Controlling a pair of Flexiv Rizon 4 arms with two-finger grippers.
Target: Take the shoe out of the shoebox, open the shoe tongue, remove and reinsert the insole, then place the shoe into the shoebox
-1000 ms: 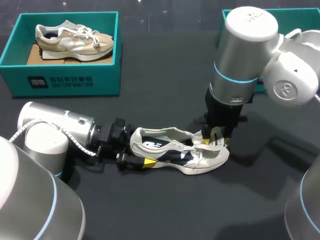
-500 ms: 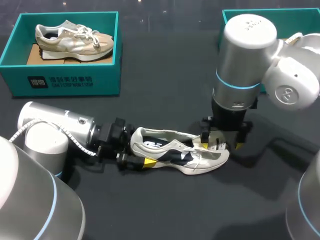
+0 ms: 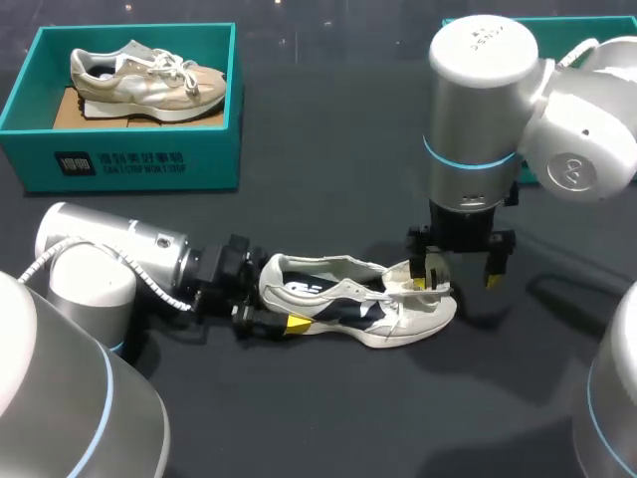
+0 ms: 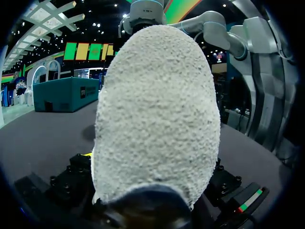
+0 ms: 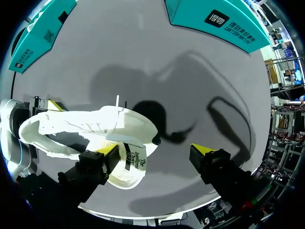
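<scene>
Dark table [image 3: 328, 169], matte. White shoe [image 3: 348, 299] with navy side panels sits out on it near the front middle, outside both boxes, sole down, toe toward the right arm [image 3: 478, 129]. Left arm [image 3: 109, 259] lies low along the table. Left jaws pinch the heel from two sides, one yellow tip [image 3: 297, 322] showing at the near side of the sole. Left wrist view: heel [image 4: 157, 109] fills it, set between the fingers. Right arm stands upright over the toe. Right jaws spread wide, holding nothing: one fingertip [image 5: 108, 151] is at the tongue and its label [image 5: 136, 162], the other [image 5: 202, 150] is over bare table beside the toe. Teal shoebox [image 3: 129, 159] at far left, beige shoe [image 3: 144, 78] inside. Second teal shoebox [image 3: 582, 30] at far right, partly behind the right arm
</scene>
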